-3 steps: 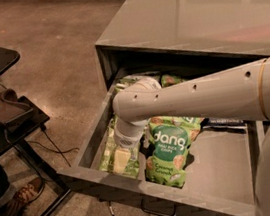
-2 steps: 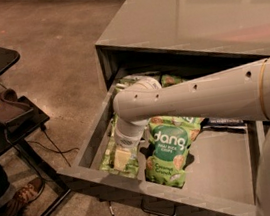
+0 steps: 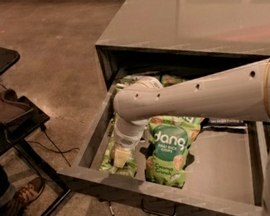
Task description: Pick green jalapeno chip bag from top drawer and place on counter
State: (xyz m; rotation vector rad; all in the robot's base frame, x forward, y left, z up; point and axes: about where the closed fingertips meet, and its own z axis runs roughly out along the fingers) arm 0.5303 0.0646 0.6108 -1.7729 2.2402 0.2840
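The top drawer (image 3: 136, 183) stands pulled out from under the counter (image 3: 201, 9). The light yellow-green jalapeno chip bag (image 3: 113, 159) lies at the drawer's left side, against the left wall. My white arm reaches in from the right. The gripper (image 3: 126, 142) points down at the end of the arm, right at the lower, front part of this bag, and its wrist hides part of the bag. A darker green "dang" bag (image 3: 170, 147) lies just to the right of the gripper.
More green bags (image 3: 171, 80) lie at the back of the drawer, and a dark flat item (image 3: 225, 121) lies at the right. A black cart (image 3: 3, 107) with a laptop stands at the left. A person's shoes (image 3: 17, 201) are beside the drawer's front corner.
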